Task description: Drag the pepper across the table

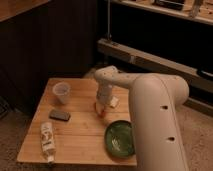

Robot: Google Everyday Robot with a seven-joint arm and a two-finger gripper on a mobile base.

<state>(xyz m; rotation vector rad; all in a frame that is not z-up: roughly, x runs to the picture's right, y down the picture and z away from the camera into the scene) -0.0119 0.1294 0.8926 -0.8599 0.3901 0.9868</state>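
The pepper is a small red-orange thing on the table of light wooden planks, just right of its middle. My gripper hangs from the big white arm and stands right over the pepper, its tips down at the tabletop and touching or nearly touching it. Most of the pepper is hidden by the gripper.
A pale square packet lies just right of the gripper. A green plate sits at the front right. A clear cup stands at the back left, a dark flat object below it, and a bottle lies at the front left. Dark wall panels stand behind.
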